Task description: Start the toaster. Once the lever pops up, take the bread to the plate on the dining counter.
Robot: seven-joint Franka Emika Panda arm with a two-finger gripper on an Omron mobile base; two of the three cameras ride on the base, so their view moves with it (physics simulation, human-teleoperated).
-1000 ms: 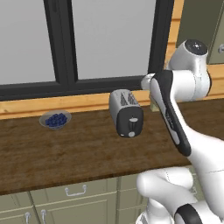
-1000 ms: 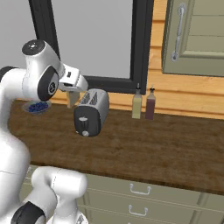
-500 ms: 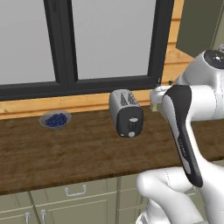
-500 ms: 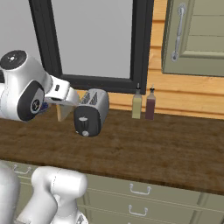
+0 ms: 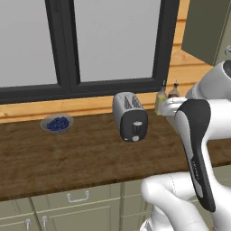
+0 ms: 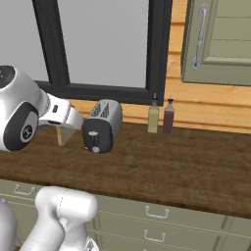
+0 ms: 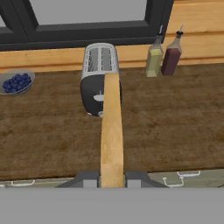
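— While my claw [image 7: 112, 177] is clamped shut on the bread [image 7: 112, 131], where does everything sit?

— In my hand view the bread runs edge-on as a tan strip from between my finger tips at 6 o'clock up toward the centre, and its far end overlaps the black end panel of the toaster [image 7: 100, 76].

— And the toaster itself?

— It stands upright on the brown wooden worktop [image 7: 175, 118], just above centre, both top slots facing up and its black end turned to me. The lever stands raised, peeking out just left of the bread on that panel.

— What else is on the worktop?

— A grey bowl of blueberries [image 7: 16, 82] at 9 o'clock of the toaster, well apart from it. Two bottles [image 7: 162, 57] stand side by side at 2 o'clock, against the wooden wall under the window, one pale yellow-green, one dark red.

— Does the right base view add anything?

— The bread shows there as a pale slab [image 6: 62, 135] hanging below my white wrist, at 9 o'clock of the toaster [image 6: 102, 125], near it but not touching, above the worktop
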